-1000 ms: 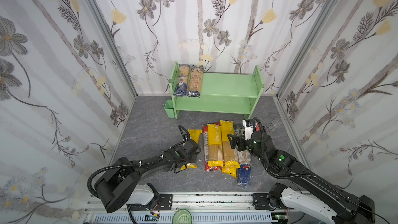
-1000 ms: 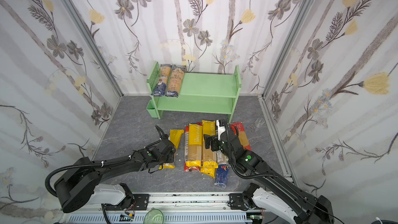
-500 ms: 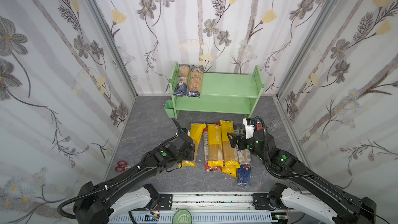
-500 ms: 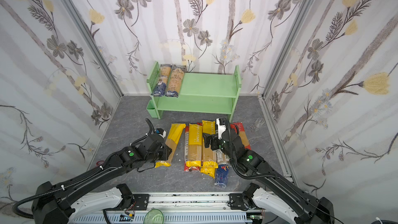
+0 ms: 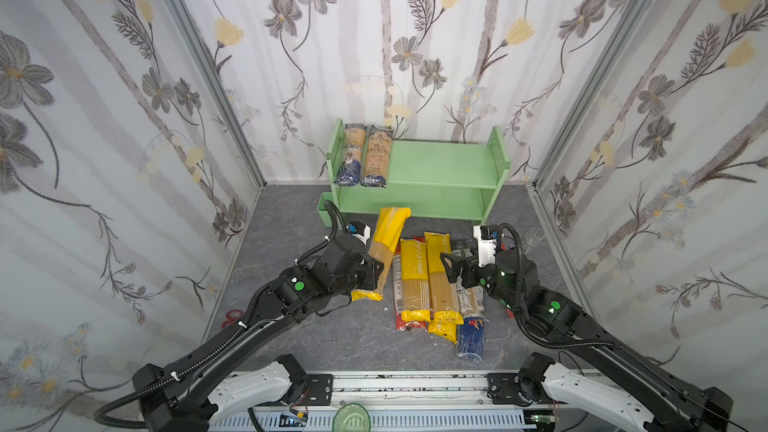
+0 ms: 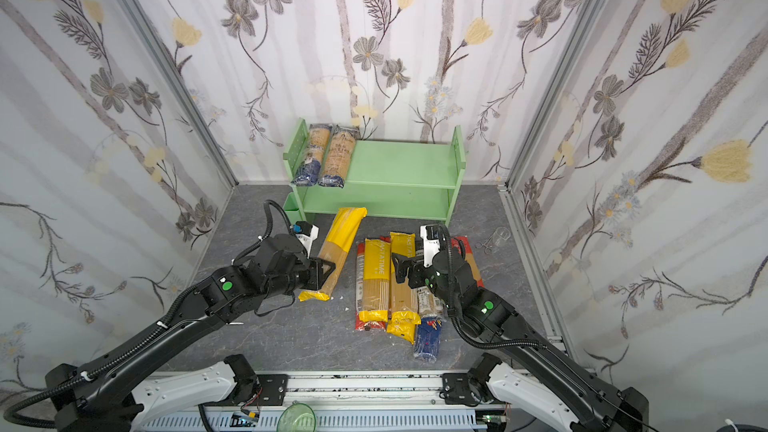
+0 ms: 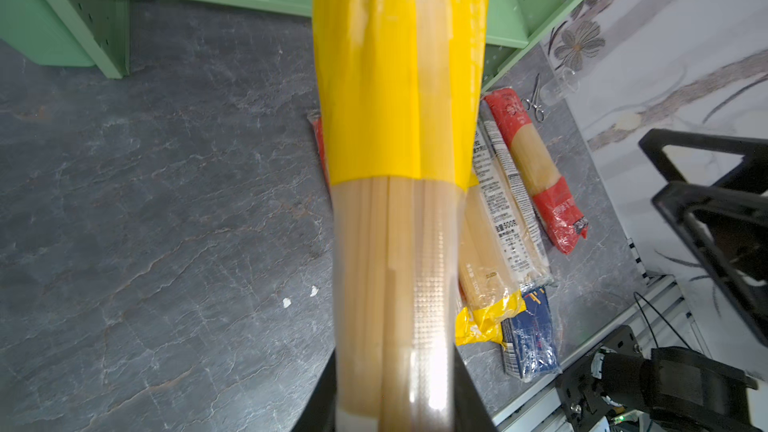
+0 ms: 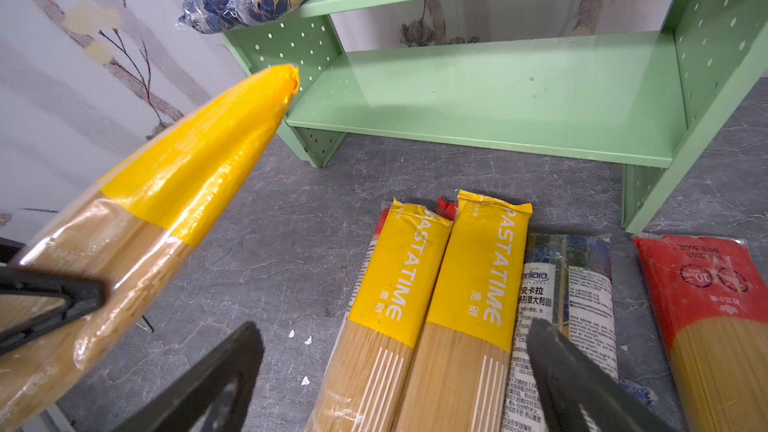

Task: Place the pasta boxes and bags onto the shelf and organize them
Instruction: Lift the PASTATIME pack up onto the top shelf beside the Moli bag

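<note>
Left side: your left claw (image 5: 376, 272) is pinching the yellow-ended pack (image 5: 388, 238) across its clear middle. That grip is likely why the long bag isn't drooping at either end. The wrist view is showing the pack (image 7: 399, 118) running straight out from between the jaws, and it's looking lifted off the surface (image 5: 291, 218). The far yellow tip is aiming at the left part of the shelf (image 5: 440, 164), near the lower board's front edge and apart from it. You're holding it lengthwise w/ the tip leading, prob. so it slides in front to back.

Up on the top board, hard against the left side panel, two blue-ended packs (image 5: 363, 155) are lying side by side, front to back, w/ their blue ends hanging over the front edge. Packing from the left is leaving the rest of that board free. The lower board is bare. The green cup (image 5: 326, 214) is sitting by the shelf's left foot, so watch it on the way in.

Mid to right: the pile (image 5: 432, 280) of remaining packs is lying on the surface in front of the shelf, mostly parallel and touching.

Your right claw (image 5: 455, 272) is hovering over that pile, jaws spread wide, gripping nothing. I'd say it's lining up for the next pick.
</note>
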You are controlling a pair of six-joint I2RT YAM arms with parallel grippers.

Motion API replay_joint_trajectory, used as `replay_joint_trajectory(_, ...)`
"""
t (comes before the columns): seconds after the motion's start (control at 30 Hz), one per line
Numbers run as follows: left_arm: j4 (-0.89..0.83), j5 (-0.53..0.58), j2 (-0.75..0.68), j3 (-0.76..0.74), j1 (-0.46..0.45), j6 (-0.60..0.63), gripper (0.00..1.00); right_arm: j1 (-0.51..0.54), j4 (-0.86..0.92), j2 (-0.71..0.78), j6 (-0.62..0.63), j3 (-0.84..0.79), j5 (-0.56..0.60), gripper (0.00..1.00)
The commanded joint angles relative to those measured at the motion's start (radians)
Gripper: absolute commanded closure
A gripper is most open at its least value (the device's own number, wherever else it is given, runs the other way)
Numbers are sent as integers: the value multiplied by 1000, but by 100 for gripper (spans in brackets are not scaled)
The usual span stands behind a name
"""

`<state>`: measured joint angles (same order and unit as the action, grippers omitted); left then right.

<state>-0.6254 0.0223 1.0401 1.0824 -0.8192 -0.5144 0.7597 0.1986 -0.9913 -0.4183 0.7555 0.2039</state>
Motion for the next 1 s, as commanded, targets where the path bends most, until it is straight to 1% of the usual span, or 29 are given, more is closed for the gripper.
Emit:
replay_joint_trajectory(0.0,84,20,20,90,2,41,100,0,-16,10,3,31,9,0)
replay_joint_trajectory(0.13,82,50,83,205,2,75,100,0,-1,16,11,51,16,0)
replay_joint_trajectory(0.17,82,58,104,259,2,85,100,0,4,19,12,57,18,0)
replay_joint_trajectory(0.3,82,95,210,393,15,112,100,-3,23,43,20,75,36,0)
replay_joint_trajectory(0.47,82,55,394,569,93,145,100,-16,53,50,35,111,52,0)
replay_joint_trajectory(0.6,82,47,549,735,147,165,100,-30,85,40,57,156,61,0)
replay_joint_trajectory(0.73,82,21,703,934,168,179,100,-55,91,38,73,180,60,0)
replay_joint_trajectory(0.9,58,17,892,1191,191,197,100,-95,95,10,94,205,42,0)
replay_joint_trajectory(0.97,41,-8,954,1271,210,191,100,-111,95,-3,102,212,31,0)
